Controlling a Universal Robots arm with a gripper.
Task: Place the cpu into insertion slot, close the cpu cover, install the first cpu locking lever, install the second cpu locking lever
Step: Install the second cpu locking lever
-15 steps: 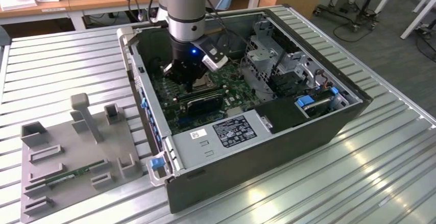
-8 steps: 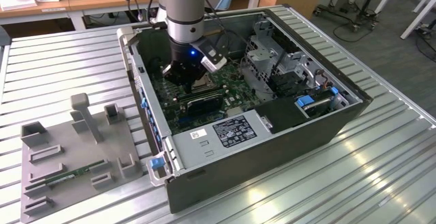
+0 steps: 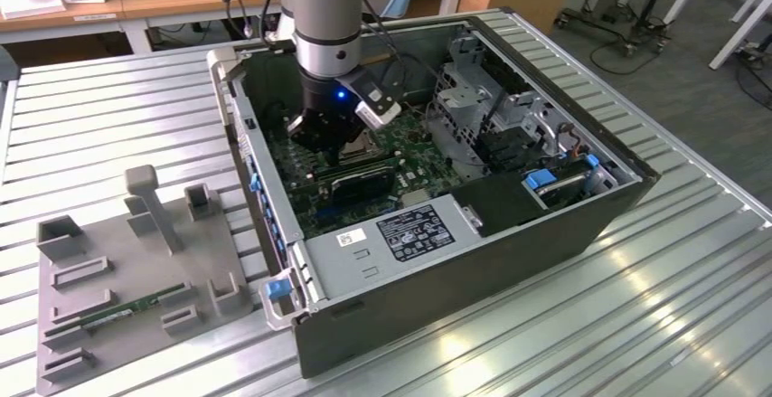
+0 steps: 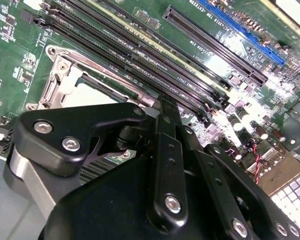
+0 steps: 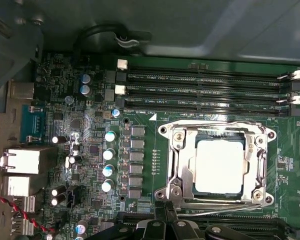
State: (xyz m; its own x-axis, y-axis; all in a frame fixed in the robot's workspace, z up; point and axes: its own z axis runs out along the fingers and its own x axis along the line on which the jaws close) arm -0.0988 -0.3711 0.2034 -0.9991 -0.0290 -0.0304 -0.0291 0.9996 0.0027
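In the first wrist view the cpu (image 5: 219,166), a flat square chip with a pale metal face, lies in the insertion slot (image 5: 182,172) just beyond the jaws, and the thin silver cpu cover (image 5: 217,131) frames it. The gripper (image 3: 328,135) reaches down into the open computer case (image 3: 507,234) on the ribbed metal bench (image 3: 108,117). It is not possible to tell how far the jaws are open, or if they hold something.

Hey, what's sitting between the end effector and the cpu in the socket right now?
In the first wrist view, the cpu cover's near frame edge and a thin locking lever lie between the end effector and the cpu.
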